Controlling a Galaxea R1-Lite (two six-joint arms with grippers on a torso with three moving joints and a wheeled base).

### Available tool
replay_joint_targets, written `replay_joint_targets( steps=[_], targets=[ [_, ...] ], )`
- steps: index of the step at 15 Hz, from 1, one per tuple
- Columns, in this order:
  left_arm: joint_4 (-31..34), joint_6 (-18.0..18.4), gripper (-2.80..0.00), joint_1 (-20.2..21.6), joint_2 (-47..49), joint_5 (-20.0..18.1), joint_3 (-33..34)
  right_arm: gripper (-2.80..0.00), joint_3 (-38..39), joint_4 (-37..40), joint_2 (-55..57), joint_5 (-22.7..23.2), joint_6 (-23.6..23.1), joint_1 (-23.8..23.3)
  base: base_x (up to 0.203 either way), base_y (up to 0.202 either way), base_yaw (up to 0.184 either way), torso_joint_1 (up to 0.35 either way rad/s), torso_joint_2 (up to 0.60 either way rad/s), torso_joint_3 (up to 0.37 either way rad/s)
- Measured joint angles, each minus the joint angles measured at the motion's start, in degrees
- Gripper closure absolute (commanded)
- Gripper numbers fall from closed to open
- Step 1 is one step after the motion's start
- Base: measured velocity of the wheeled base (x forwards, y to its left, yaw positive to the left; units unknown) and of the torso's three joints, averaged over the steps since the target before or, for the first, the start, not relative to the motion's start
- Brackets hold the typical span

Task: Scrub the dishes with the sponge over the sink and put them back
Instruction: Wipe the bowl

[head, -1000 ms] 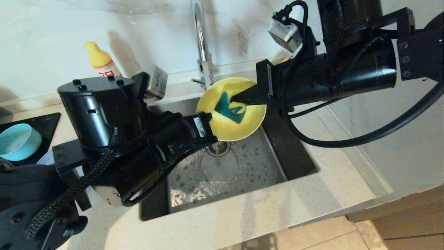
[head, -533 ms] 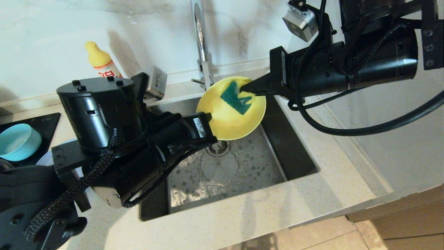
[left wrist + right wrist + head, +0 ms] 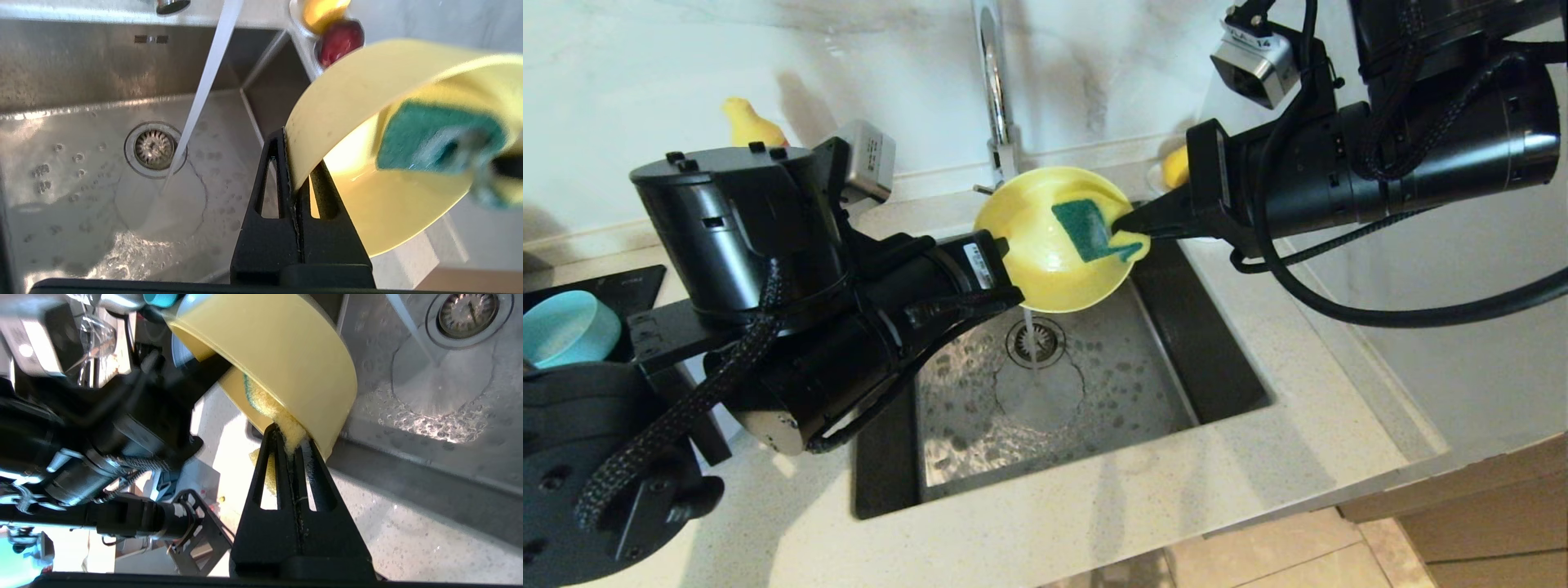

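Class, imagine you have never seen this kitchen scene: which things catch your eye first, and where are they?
The bright yellow-green bowl, tilted above the sink, stands out first, its rim pinched by the left pincer. Inside it lies the green-faced sponge, held by the right pincer at the bowl's edge. Behind the bowl, a stream of water runs from the faucet toward the drain.

Left tool (image 3: 295, 179) is pinching the yellow bowl's (image 3: 359, 94) rim, holding it tilted over the sink (image 3: 73, 81). Sponge (image 3: 429, 139) is sitting green face out inside the bowl. Water (image 3: 204, 85) is streaming down beside the drain (image 3: 154, 148).
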Motion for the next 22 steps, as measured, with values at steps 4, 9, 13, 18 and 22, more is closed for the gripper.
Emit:
replay_joint_targets(
  steps=[4,9,13,18,22],
  targets=[
    [-0.11,-0.10,0.00,0.27,-0.02,0.06,-1.10,0.00,1.95,0.03,0.05,0.03,0.17,2.10,0.000,0.000,0.000,0.000,0.00,0.000],
    [-0.13,-0.29,0.00,0.19,0.00,-0.25,-1.39,0.00,0.72,-0.19,1.65,-0.11,0.15,4.21,0.000,0.000,0.000,0.000,0.00,0.000],
    [-0.02,0.03,0.00,-0.42,-0.02,-0.41,0.09,0.00,-0.55,-0.80,2.45,-0.29,0.11,4.35,0.000,0.000,0.000,0.000,0.00,0.000],
    [-0.81,0.22,0.00,-1.19,-0.68,-0.44,4.47,0.00,-0.64,-2.26,1.75,-0.08,0.12,2.07,0.000,0.000,0.000,0.000,0.00,0.000],
    [-2.36,-0.08,0.00,-1.19,-0.77,-0.33,6.02,0.00,-0.62,-1.93,0.52,-0.08,0.17,1.62,0.000,0.000,0.000,0.000,0.00,0.000]
  ],
)
